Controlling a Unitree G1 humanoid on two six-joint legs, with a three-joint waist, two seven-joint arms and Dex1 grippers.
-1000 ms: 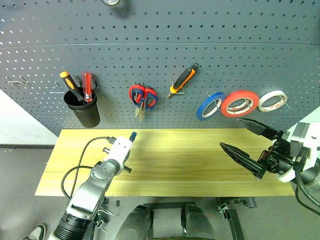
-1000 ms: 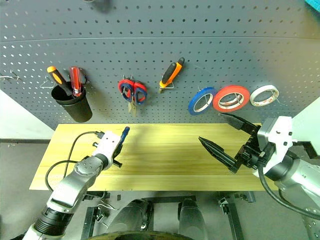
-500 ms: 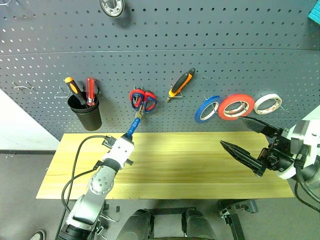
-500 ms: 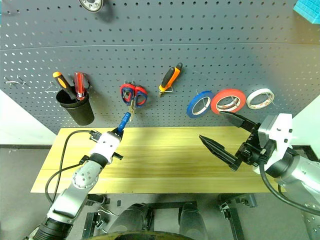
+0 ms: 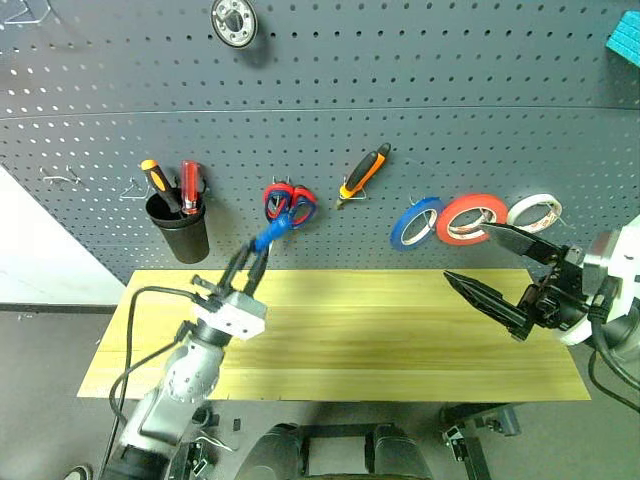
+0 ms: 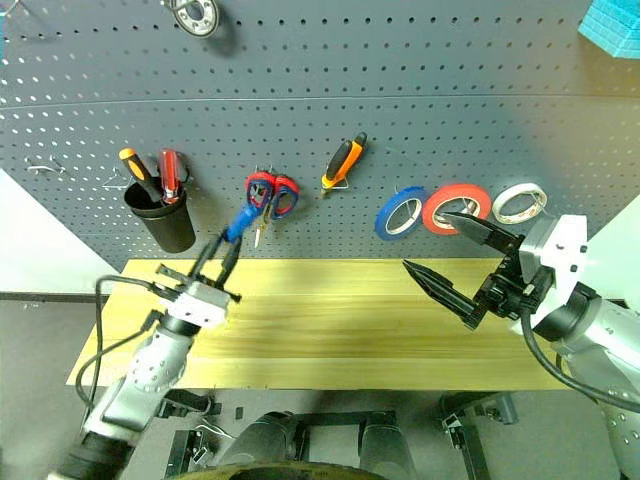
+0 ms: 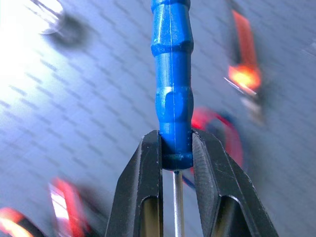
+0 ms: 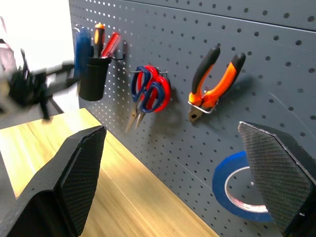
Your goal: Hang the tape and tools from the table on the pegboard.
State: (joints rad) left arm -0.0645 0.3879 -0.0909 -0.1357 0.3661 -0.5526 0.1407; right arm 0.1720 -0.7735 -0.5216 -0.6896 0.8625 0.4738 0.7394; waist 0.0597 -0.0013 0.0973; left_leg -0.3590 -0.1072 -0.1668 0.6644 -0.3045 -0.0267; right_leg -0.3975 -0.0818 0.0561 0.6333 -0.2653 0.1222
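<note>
A workshop or tool-storage corner is suggested. A large dark grey pegboard (image 5: 420, 60) with rows of holes and thin hooks is mounted behind a light wooden surface (image 5: 400, 330). Pliers (image 5: 363, 173), scissors (image 5: 289, 203) and three rolls of tape (image 5: 418, 221) are hung on it, and screwdrivers are kept in a black cup (image 5: 180, 226) hooked to the board.
</note>
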